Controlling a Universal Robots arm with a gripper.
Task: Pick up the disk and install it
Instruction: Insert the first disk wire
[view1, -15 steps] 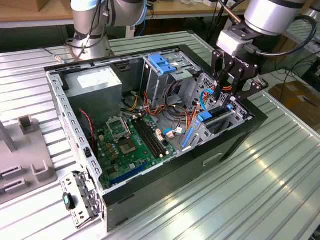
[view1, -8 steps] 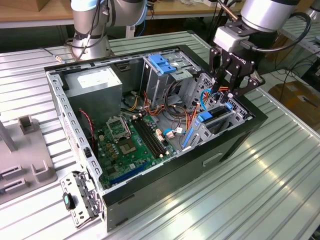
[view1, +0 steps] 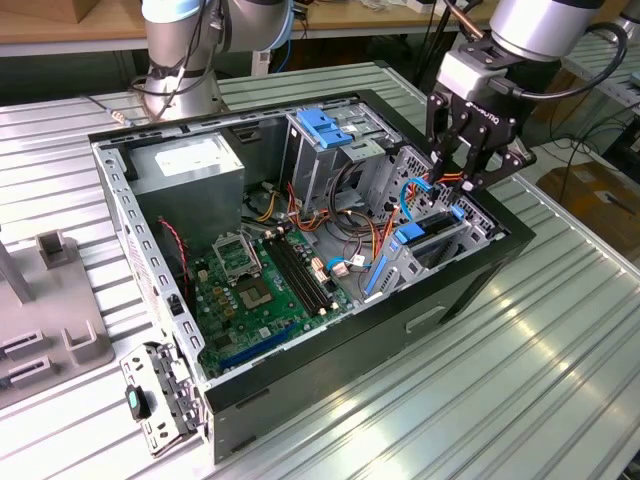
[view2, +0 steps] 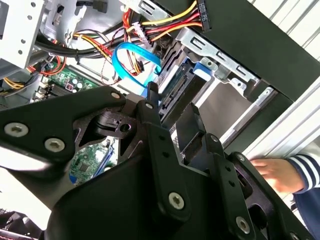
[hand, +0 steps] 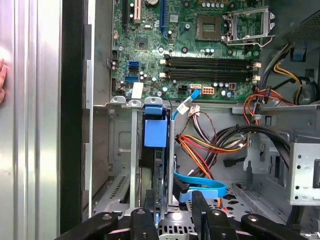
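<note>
Disk (hand: 156, 167): flat, dark metal body, blue plastic frame along the edge, blue tab at the end facing the board. Standing on edge, upright, slid into the grey metal drive bay (hand: 120, 155) at a corner of the open computer case (view1: 300, 385). Seated between bay walls, tab end sticking out.

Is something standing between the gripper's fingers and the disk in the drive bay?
A cable does. The black gripper hangs open right over the flat black disk in its blue plastic frame, which stands on edge in the grey metal bay. A bright blue flat cable loops beside it, close to one finger.
</note>
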